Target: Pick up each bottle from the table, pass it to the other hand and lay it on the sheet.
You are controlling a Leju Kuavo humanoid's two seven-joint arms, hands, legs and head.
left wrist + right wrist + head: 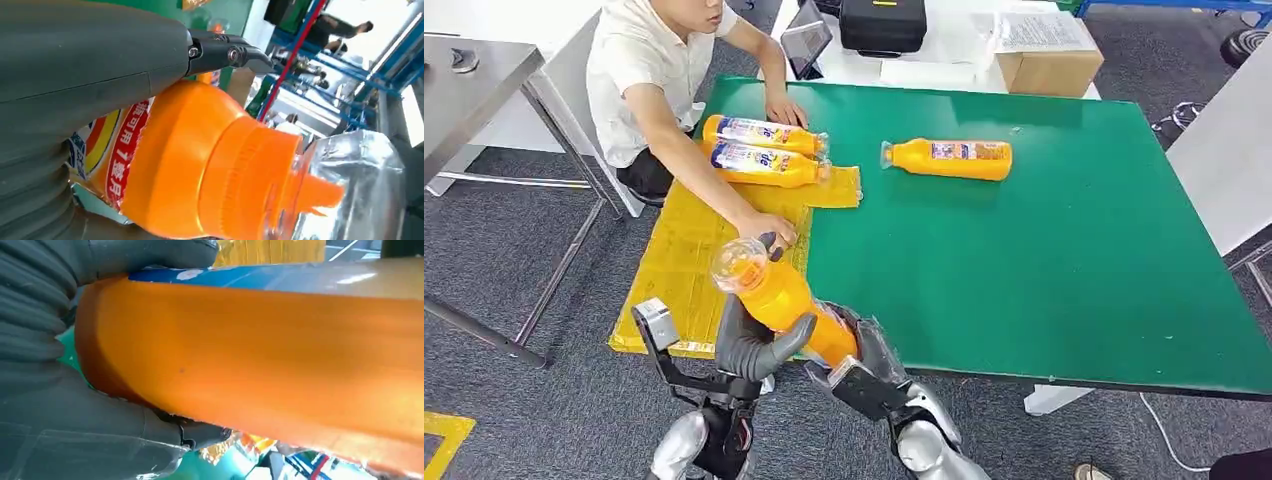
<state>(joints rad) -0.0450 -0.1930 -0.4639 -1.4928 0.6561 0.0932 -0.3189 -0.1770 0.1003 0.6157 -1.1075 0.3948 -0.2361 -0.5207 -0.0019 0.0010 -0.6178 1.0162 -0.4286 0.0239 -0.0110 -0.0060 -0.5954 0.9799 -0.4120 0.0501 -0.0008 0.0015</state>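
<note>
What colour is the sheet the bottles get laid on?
Yellow; the sheet lies on the green table's left part, seen best in the head view.

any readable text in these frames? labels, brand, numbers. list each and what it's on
"瓶可用 1 整月" (roughly; white characters on a red band, partly hidden): label of the held bottle, left wrist view.
Labels on the two bottles on the yellow sheet: blue and white print, too small to read.
Label on the bottle on the green table: too small to read.
Printed paper on the cardboard box: blurred, unreadable.
Right wrist view: no readable text.
</note>
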